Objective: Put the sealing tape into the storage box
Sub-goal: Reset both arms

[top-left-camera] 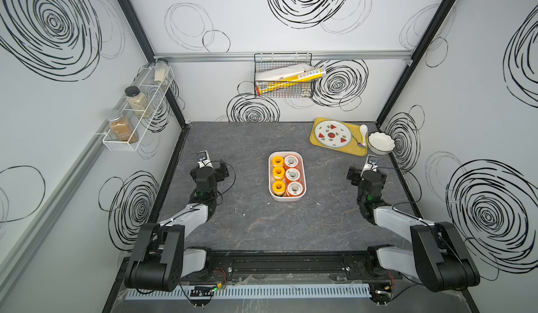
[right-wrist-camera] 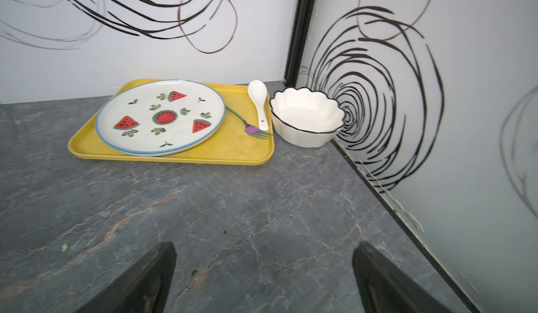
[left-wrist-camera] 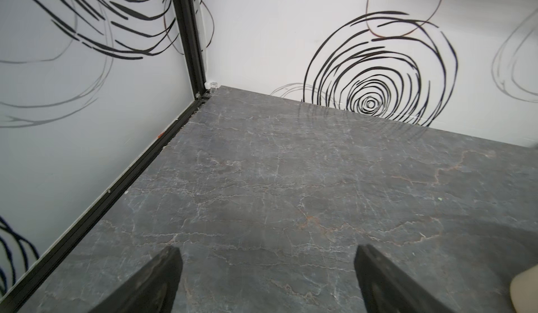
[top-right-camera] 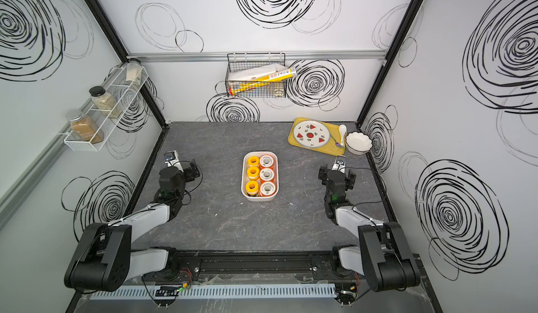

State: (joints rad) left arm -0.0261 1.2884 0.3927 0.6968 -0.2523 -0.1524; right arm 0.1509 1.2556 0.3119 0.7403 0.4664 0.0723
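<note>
**Apparently finished: the tape sits in the box, both jaws empty**

Plainly, the sealing tape [top-left-camera: 292,175] is in the storage box [top-left-camera: 287,198], which stands at the middle of the surface [top-left-camera: 247,224]. In both top views I count six spools on top. Three yellow spools [top-right-camera: 253,172] run along the box's left side and three orange spools [top-right-camera: 266,174] with white faces along its right. Edges of more spools seem to show beneath them, but I cannot count that lower layer. No loose spool shows anywhere on the surface.

So I judge the packing step to be over, or very nearly so. The next move calls for little. I should check that nothing stands proud of the rim, then keep both arms clear of the box.

My left jaws sit by the left edge of the surface, well apart from the box. The left wrist view shows them spread wide, with only bare surface between them. My right jaws sit by the right edge and are just as wide, gripping and touching nothing. Ahead of them, in the far right corner, lie the yellow tray [right-wrist-camera: 233,148] and the white bowl [right-wrist-camera: 305,133], neither of which belongs to this task.
</note>
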